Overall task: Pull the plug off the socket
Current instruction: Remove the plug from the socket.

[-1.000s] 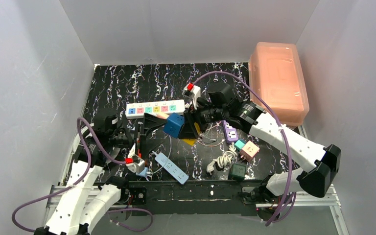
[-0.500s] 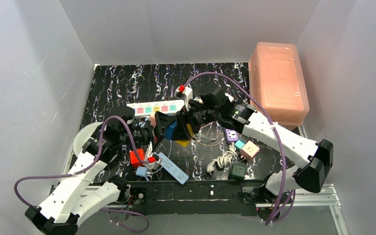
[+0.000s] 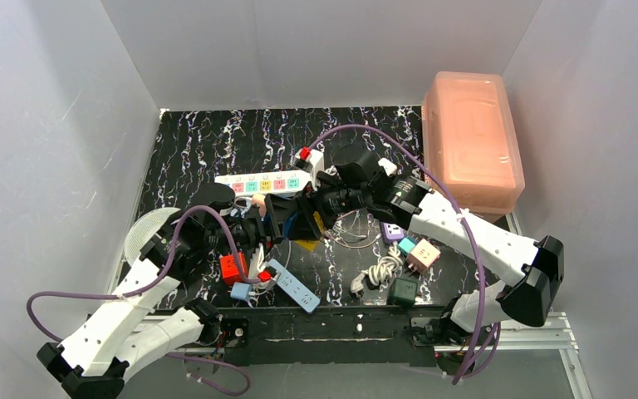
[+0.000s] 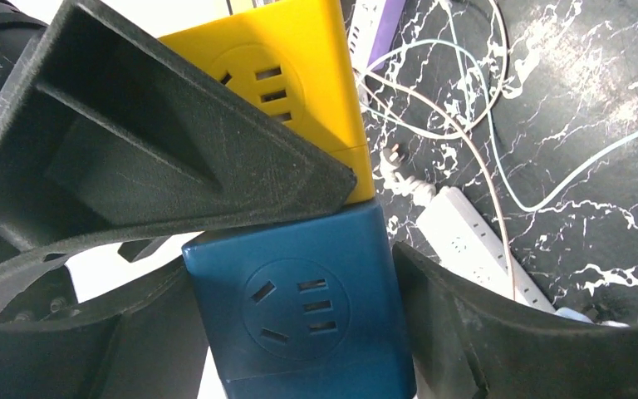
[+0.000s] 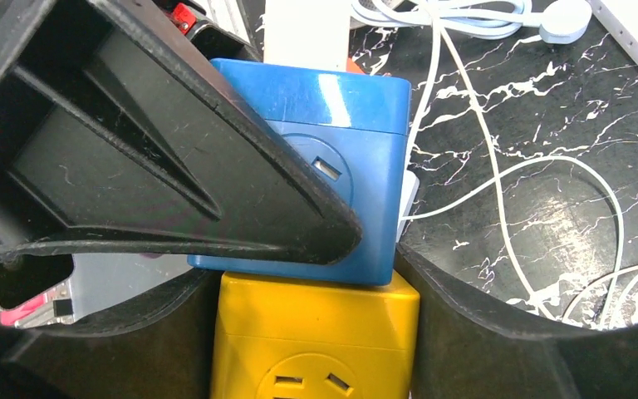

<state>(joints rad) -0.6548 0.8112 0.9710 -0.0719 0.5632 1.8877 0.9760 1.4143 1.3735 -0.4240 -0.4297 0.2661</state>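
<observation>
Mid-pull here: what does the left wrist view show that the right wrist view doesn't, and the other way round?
Left wrist only: part of a purple strip. Right wrist only: a round white plug. Both: blue and yellow cubes pressed together over the marbled black table.

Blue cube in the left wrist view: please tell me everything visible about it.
The blue cube looks like glossy hard plastic; its facing side has a round outlet with five slots. The left gripper is shut on it, black fingers at both sides. One face is pressed flat against a yellow cube, which the right gripper holds.
</observation>
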